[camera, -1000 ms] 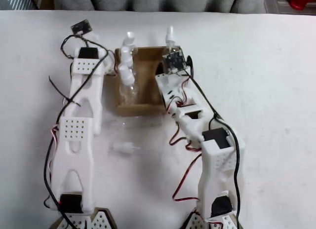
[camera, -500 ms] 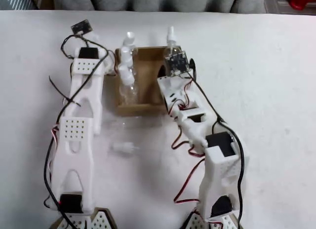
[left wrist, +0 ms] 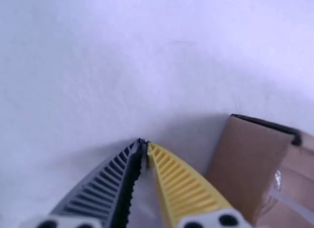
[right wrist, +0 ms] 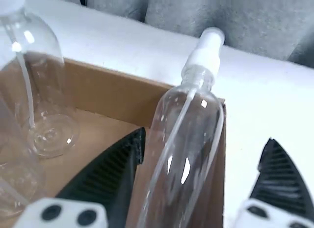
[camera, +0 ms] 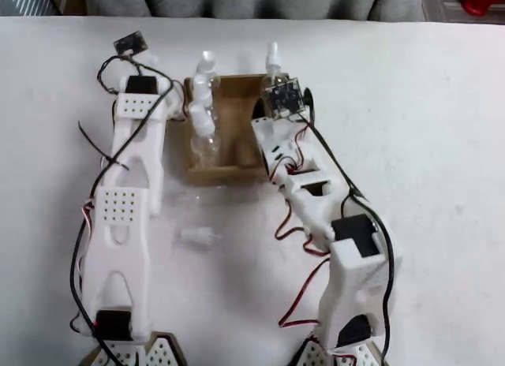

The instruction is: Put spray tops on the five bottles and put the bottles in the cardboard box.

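Claws, two entries. Entry one, right claw (right wrist: 205,137): black fingers (right wrist: 115,169) stood wide apart, one on each side of a clear bottle (right wrist: 189,115), not closed on it. Bottle carried a white spray top (right wrist: 206,48) and a thin tube down its inside. It leaned slightly at the far corner of the cardboard box (right wrist: 108,98), on the right arm's side. Base hidden; whether it sat inside the wall or against it could not be told. Further clear bottles (right wrist: 39,85) stood inside the box in a row along the opposite wall, nearer the left arm, with white tops on them.

Entry two, left claw (left wrist: 143,144): grey and yellow toothed fingers met at the tips, holding nothing. It hung over bare white counter (left wrist: 122,56), just beside an outer corner of the box.

Loose on the counter, between the two arms: one clear piece (camera: 199,197) just beside the box's near wall, a second clear piece (camera: 197,237) a little nearer the arm bases. Both too faint to name.
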Tool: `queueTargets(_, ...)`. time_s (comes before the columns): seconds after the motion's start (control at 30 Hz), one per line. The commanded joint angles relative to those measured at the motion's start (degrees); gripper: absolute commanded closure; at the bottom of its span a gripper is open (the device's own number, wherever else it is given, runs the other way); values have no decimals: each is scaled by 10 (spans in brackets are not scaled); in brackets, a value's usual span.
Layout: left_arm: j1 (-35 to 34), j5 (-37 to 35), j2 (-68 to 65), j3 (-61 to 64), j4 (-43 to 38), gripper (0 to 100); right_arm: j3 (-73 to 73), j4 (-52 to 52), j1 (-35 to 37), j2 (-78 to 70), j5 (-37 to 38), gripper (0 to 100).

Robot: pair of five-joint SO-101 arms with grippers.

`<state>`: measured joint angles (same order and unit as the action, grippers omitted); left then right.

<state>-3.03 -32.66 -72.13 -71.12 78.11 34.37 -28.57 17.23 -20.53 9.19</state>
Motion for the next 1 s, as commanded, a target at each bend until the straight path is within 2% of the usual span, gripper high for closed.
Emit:
queueTargets(0.0,37,-3,0,-14,-10,976,18,0,-1,65,-4,678)
queueTargets(0.4,37,-3,0,-14,-11,976,120,3,-1,204,1,692)
queueTargets(0.47,37,-3,0,-14,-11,976,133,4,-2,227,1,753)
queueTargets(0.6,37,-3,0,-13,-11,976,143,4,-7,268,-3,985)
queueTargets(0.67,37,-3,0,-13,-11,976,147,5,-7,277,-3,955)
queueTargets(0.73,37,-3,0,-13,-11,976,156,27,-6,284,-3,937)
queueTargets(0.87,37,-3,0,-12,-16,976,150,116,-2,307,1,981)
queueTargets(0.97,37,-3,-1,-11,-18,976,130,229,-2,343,1,985)
